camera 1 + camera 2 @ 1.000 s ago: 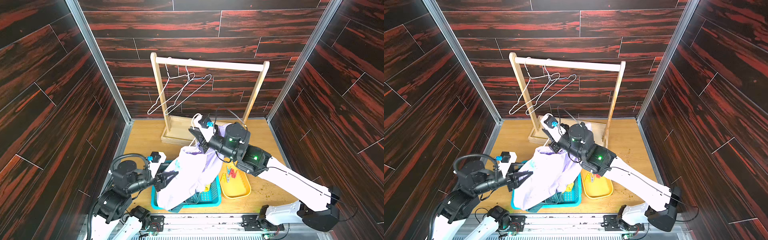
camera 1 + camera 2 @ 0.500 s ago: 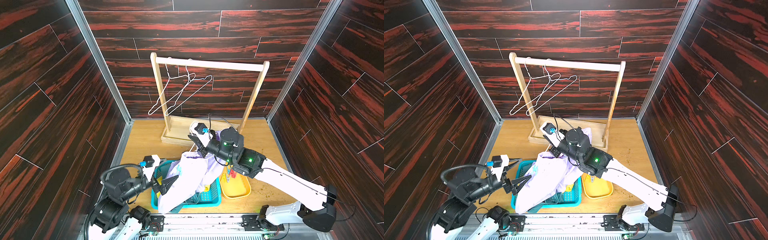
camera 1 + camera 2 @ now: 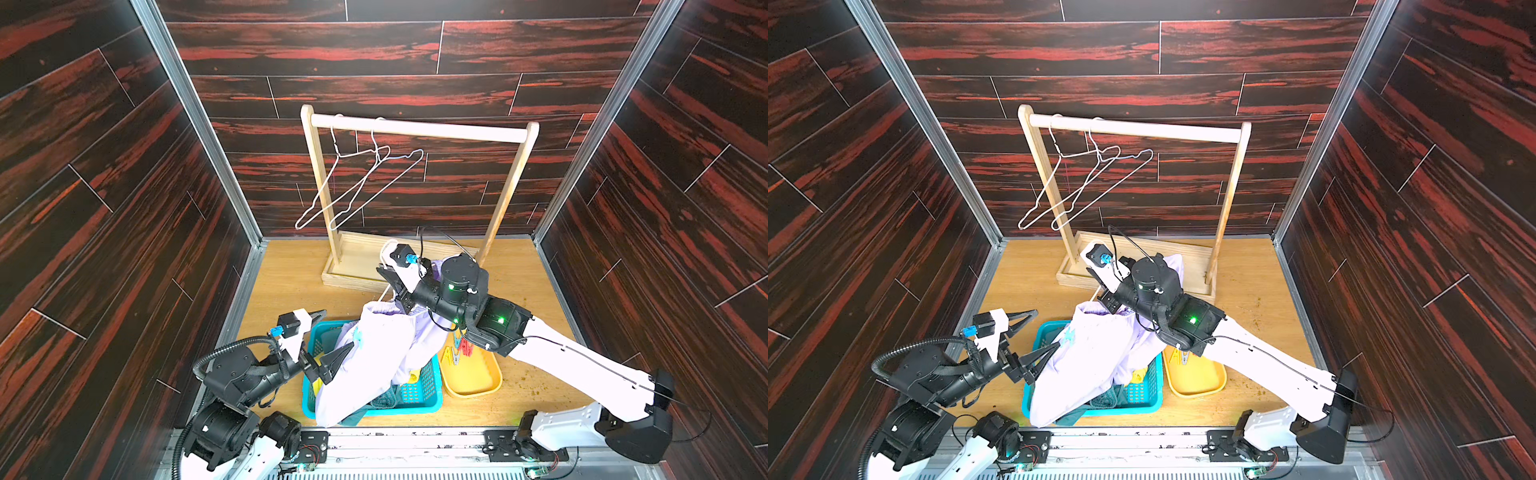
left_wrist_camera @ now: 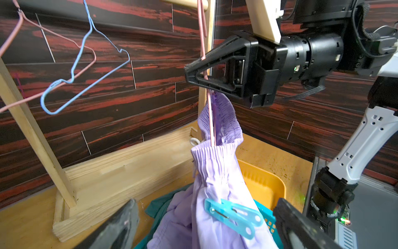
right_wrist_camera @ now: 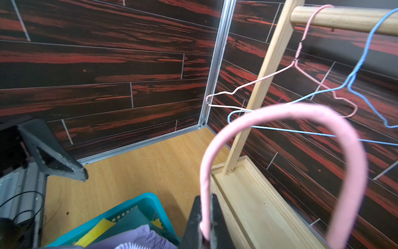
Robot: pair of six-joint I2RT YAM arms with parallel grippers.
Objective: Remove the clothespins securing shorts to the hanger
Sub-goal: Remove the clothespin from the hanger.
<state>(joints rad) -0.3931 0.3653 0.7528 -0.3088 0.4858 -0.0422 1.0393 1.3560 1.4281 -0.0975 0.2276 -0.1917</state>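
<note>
Right gripper clamped the thin pink wire hanger carrying ruched lavender shorts. Left gripper gaped wide near a translucent blue clothespin.

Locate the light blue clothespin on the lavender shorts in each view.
Top view: clothespin, lower centre, on the lavender shorts.
Top view: same place.
Left wrist: close up, clipped on the shorts.
Right wrist: not in view.
Shared landmark: teal basket, in all four.
</note>
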